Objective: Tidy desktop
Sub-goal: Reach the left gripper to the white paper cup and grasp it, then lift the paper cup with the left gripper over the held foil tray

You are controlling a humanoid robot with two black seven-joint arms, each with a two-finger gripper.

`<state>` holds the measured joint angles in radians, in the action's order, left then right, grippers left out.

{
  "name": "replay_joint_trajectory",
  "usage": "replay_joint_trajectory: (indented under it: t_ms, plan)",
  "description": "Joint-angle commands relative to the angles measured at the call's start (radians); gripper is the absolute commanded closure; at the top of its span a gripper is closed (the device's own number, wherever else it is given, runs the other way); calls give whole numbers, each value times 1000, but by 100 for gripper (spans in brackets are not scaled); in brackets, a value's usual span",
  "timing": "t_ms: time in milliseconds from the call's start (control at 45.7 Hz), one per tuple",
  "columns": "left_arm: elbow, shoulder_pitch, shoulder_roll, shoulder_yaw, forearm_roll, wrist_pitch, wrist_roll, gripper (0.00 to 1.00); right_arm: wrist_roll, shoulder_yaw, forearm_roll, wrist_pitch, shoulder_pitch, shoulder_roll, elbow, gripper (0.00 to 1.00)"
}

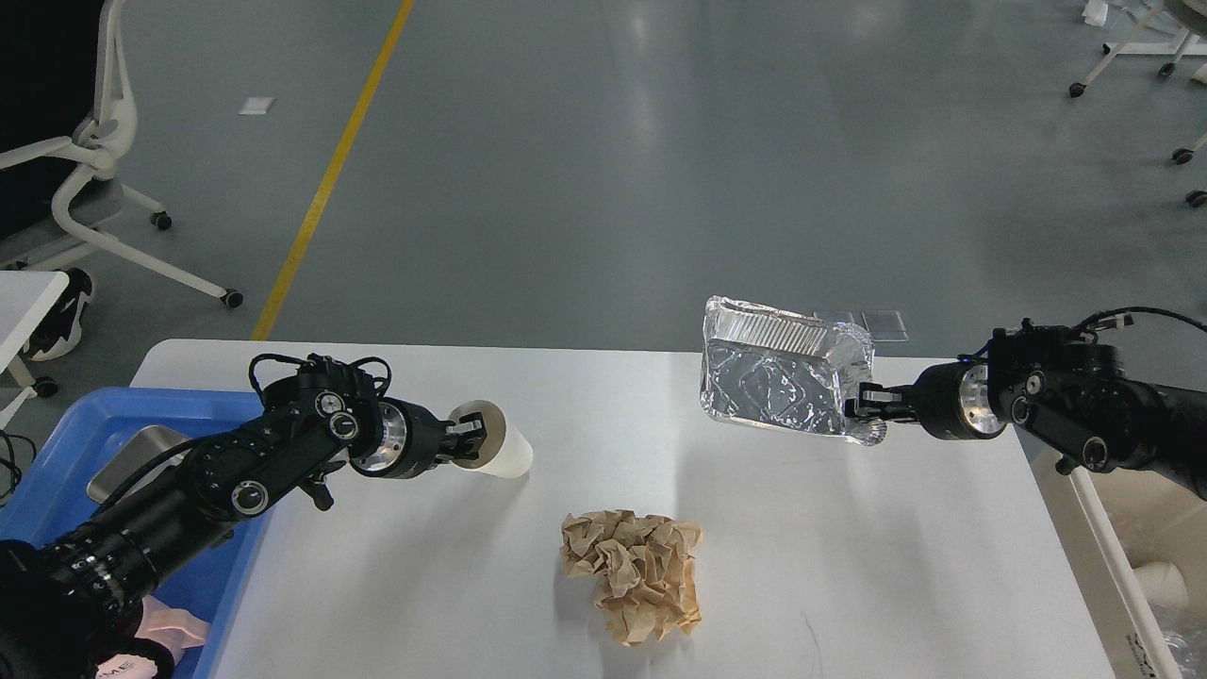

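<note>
The white desktop (849,556) fills the lower view. My left gripper (469,442) is shut on the rim of a white paper cup (500,455), which is tipped to the left. My right gripper (863,406) is shut on the edge of a foil tray (778,379) and holds it tilted up above the desktop's far right part. A crumpled brown paper ball (634,571) lies on the desktop near the front middle, apart from both grippers.
A blue plastic bin (57,453) stands at the left edge with a steel tray (118,469) inside. A white container (1146,556) with cups sits off the right edge. An office chair (85,179) stands at the far left.
</note>
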<state>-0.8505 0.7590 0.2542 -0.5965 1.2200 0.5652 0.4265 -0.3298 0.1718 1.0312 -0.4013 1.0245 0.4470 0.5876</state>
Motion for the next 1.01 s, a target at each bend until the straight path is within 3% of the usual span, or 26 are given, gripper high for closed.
replay_joint_trajectory:
  t_ms: [0,66,241,285,372,438,635,985]
  plan:
    - [-13,-3,59,-3,-8,22,-2,100,0,0,0,2,0,1,0,100]
    - [-13,-7,95,-12,-13,64,-11,100,0,0,0,2,0,1,0,100]
    - [-62,-30,261,-22,-13,157,-97,100,0,0,0,2,2,-1,0,100]
    - [-93,-36,330,-22,-13,166,-156,100,0,0,0,4,2,1,0,100]
    - [-146,-49,473,-14,-13,171,-334,100,0,0,0,4,3,-1,0,100]
    - [-176,-63,563,-16,-13,170,-419,100,0,0,0,4,5,-4,-2,100]
    - [-252,-113,821,-20,-16,170,-617,100,0,0,0,4,14,-5,-2,100]
    - [-272,-153,1163,-5,-53,205,-910,100,0,0,0,4,19,-8,1,100]
